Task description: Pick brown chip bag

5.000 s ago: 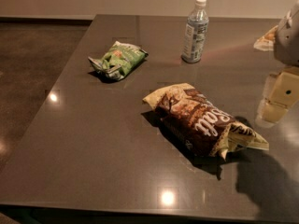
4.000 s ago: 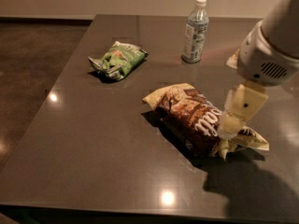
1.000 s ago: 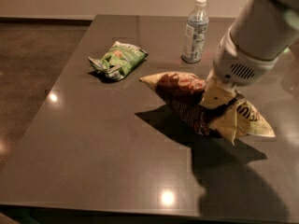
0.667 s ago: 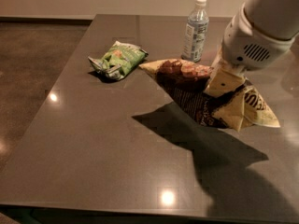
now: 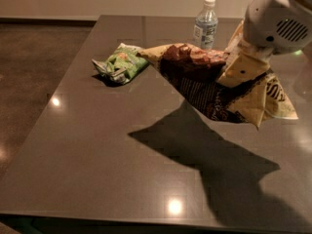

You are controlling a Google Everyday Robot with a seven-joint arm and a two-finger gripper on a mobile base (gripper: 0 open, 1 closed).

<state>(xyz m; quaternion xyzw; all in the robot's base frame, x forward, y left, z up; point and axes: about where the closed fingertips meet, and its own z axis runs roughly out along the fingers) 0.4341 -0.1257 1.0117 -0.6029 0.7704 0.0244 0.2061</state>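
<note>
At the right, the gripper is clenched on the brown chip bag, hanging above the table. A slow, straight lift should prevent slipping.

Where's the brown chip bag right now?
The brown chip bag hangs above the table right of centre, held by the gripper at upper right; green snack bag to its left, water bottle behind.

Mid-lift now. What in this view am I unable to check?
Camera view only:
- Where the pincer meets the brown chip bag: buried in the bag's folds.
- The arm above it: cut off by top and right edges.
- The water bottle: label too small to read, foot behind the bag.
- The table behind the bag: hidden by it.
</note>
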